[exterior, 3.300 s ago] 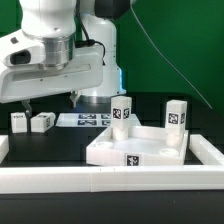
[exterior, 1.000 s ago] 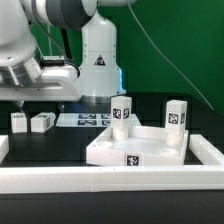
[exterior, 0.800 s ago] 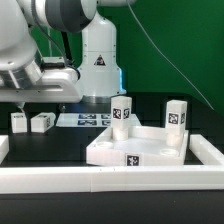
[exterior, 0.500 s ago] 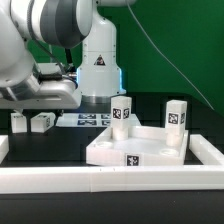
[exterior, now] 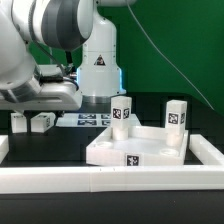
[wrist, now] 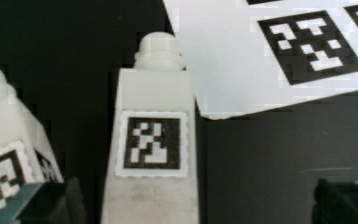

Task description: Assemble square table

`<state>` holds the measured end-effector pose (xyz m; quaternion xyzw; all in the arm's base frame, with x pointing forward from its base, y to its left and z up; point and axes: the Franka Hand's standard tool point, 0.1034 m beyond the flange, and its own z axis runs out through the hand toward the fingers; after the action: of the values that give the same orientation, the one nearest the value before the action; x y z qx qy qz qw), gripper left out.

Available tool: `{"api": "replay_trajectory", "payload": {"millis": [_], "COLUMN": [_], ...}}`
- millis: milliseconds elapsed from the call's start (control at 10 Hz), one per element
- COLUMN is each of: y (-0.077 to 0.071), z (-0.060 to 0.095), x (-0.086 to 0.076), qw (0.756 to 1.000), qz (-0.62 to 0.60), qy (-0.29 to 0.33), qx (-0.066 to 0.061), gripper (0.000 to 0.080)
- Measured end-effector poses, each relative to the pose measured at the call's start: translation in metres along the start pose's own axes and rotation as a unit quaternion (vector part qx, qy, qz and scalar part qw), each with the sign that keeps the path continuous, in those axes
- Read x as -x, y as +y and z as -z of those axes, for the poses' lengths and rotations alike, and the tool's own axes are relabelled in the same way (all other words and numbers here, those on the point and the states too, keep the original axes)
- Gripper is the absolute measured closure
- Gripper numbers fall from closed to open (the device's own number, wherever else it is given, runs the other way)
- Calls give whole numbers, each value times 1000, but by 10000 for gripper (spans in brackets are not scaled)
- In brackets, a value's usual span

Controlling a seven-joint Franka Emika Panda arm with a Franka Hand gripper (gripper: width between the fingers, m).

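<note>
Gripper (wrist: 179, 198) spread wide, gripping nothing, fingertips (wrist: 345, 195) flanking lying leg block (wrist: 149, 130) | second lying leg block (wrist: 5, 135) just beside, near worktop edge at exterior view's left | marker board (exterior: 86, 119) adjacent | square top (exterior: 135, 148) by front-edge rail (exterior: 110, 180), third leg block (exterior: 121, 110) and fourth leg block (exterior: 176, 115) upright at its far corners

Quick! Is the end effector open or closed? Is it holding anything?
End effector: open, holding nothing; a white leg lies below it.
</note>
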<state>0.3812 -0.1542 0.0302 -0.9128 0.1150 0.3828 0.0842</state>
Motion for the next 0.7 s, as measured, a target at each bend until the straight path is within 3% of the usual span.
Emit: {"api": "replay_trajectory", "payload": {"millis": [700], "y": [-5], "z": [-25], "x": [6], "qw": [1000], "qz": [-1], "qy": [-14], "qx": [5], "gripper": [151]}}
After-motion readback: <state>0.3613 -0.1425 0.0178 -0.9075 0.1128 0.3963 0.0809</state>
